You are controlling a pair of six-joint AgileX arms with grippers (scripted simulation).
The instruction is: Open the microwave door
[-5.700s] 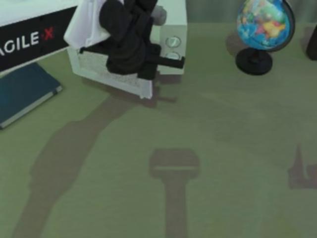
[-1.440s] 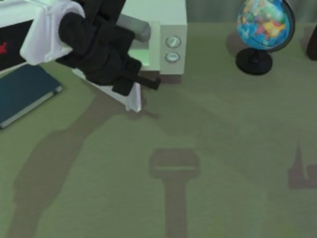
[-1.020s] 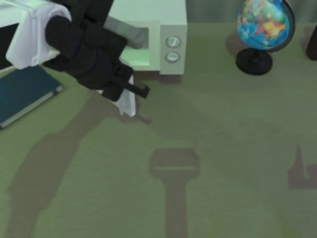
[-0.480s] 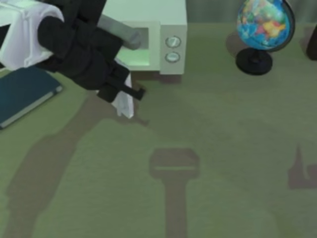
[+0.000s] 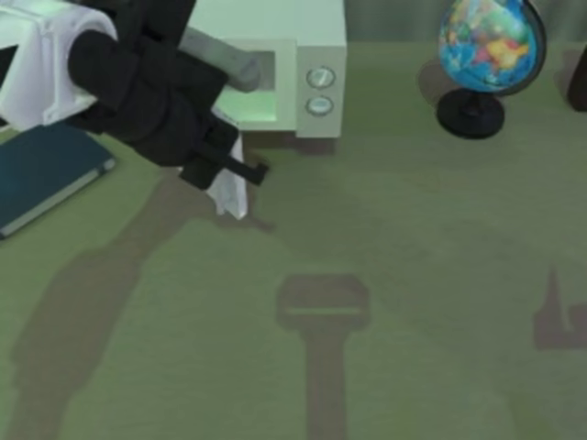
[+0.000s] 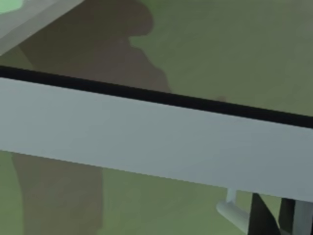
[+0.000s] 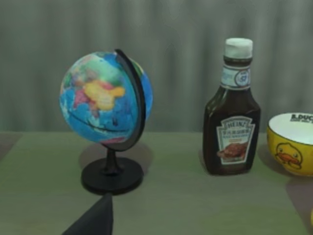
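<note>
Upper left, the left gripper point(image 5: 240, 174) sat at the stiff, hinged microwave door point(image 5: 231, 191)'s free edge; grip unclear.

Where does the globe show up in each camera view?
Top view: globe at the far right, right of the microwave.
Left wrist view: not in it.
Right wrist view: left of centre, beside the sauce bottle.
Shared landmark: its round black base.
</note>
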